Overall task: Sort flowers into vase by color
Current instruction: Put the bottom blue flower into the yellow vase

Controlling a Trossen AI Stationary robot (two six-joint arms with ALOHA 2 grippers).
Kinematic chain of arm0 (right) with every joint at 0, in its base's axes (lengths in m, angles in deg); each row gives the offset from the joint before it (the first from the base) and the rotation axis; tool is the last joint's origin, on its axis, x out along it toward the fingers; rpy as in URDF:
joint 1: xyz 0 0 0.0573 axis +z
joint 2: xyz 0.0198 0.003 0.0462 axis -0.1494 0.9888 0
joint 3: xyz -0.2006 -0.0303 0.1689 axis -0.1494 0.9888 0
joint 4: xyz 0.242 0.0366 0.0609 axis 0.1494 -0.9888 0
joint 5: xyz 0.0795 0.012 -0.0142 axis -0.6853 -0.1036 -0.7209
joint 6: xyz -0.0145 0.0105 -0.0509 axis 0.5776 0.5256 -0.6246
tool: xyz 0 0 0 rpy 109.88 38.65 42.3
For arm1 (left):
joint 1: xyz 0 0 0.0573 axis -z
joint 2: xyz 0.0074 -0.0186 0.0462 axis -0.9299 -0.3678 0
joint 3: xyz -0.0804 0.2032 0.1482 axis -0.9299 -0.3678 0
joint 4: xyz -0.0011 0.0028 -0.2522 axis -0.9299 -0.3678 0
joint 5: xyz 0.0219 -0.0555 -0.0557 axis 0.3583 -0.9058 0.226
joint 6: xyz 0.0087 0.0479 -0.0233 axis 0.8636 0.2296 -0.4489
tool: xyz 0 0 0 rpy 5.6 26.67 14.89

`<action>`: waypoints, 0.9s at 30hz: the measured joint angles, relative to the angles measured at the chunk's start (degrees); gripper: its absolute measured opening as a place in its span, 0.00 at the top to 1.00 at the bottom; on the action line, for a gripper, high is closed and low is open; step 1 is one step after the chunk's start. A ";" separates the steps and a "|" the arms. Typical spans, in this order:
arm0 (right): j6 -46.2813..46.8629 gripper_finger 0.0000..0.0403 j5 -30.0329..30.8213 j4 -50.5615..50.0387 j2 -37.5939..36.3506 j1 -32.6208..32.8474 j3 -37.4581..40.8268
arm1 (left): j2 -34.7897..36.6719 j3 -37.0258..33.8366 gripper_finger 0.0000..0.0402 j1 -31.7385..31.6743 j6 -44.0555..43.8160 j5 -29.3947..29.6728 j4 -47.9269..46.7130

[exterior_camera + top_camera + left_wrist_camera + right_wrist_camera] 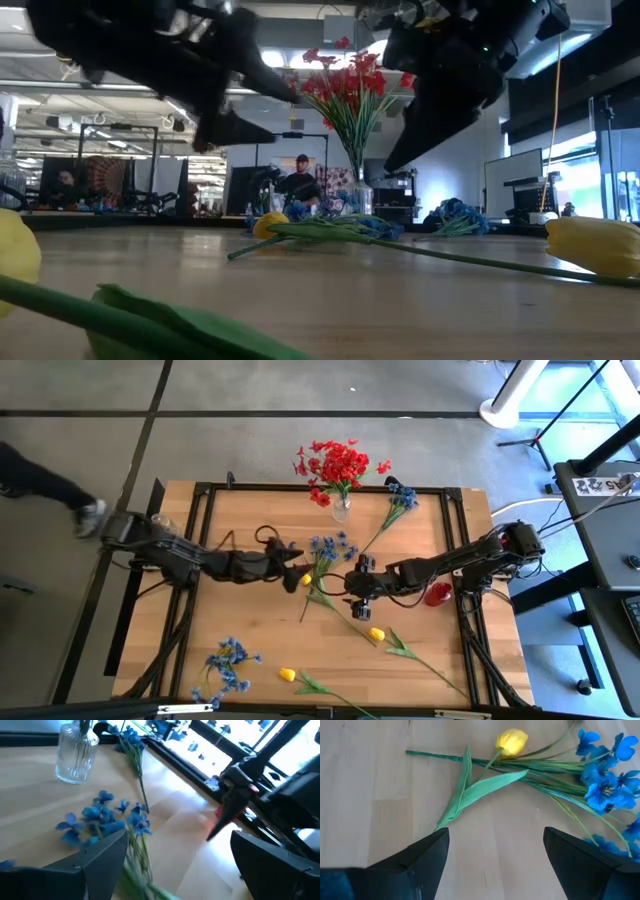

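The high view looks straight down on the whole table, while the low view sits at tabletop height facing the room. The right wrist view looks closely down at, and the left looks at a slant across, the central blue flowers, which the high view shows mid-frame.

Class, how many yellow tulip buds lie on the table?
3: one mid-table between the arms, one nearer the front, one at the front edge. None seem hidden.

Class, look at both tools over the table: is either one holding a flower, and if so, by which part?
Nothing is held. The left tool and the right tool both stand open above the blue bunch and yellow tulip lying on the table.
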 joint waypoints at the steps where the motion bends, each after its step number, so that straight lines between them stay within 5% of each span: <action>1: -0.33 0.20 0.10 -0.46 0.00 -0.11 -0.25 | -2.14 1.65 0.14 -0.25 -0.38 0.02 0.04; 11: 0.28 0.20 11.25 -25.33 -1.35 0.36 -8.68 | -20.86 13.80 0.14 -2.61 -9.25 0.81 -6.92; 27: -1.62 0.20 11.22 -23.33 -1.84 0.35 -8.75 | -26.08 16.02 0.22 -4.13 -12.59 2.39 -14.41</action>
